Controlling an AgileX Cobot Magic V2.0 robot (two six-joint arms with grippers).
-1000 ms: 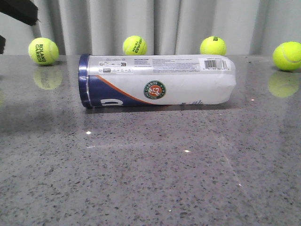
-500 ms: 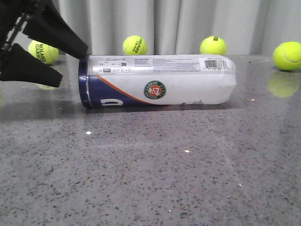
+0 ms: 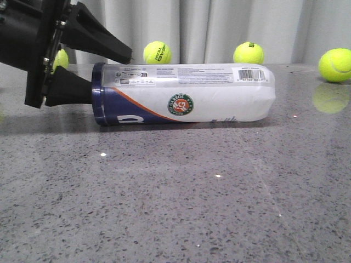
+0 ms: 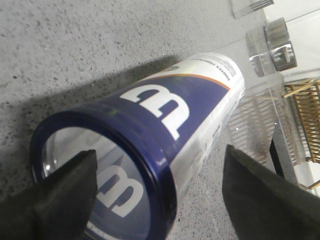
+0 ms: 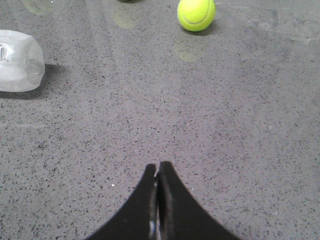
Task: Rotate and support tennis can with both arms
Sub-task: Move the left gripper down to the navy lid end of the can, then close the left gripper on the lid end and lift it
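Tennis can (image 3: 184,95) lies sideways on the counter (image 3: 175,192); we judge it light, smooth, and likely to roll. Our left end effector (image 3: 107,74) is spread around its navy rim, the best hold; the right end effector (image 5: 158,172) is pressed together, well apart.

the left arm (image 3: 27,41) is black, with a blocky wrist plate whose edge carries small silver screws. from it spring two matte black wedge fingers (image 3: 101,44), broad at the base and tapering to blunt tips. in the left wrist view the left gripper (image 4: 160,195) shows dull, faintly textured black fingers. the right gripper (image 5: 158,175) is the same black, its two curved fingers narrowing to a point.
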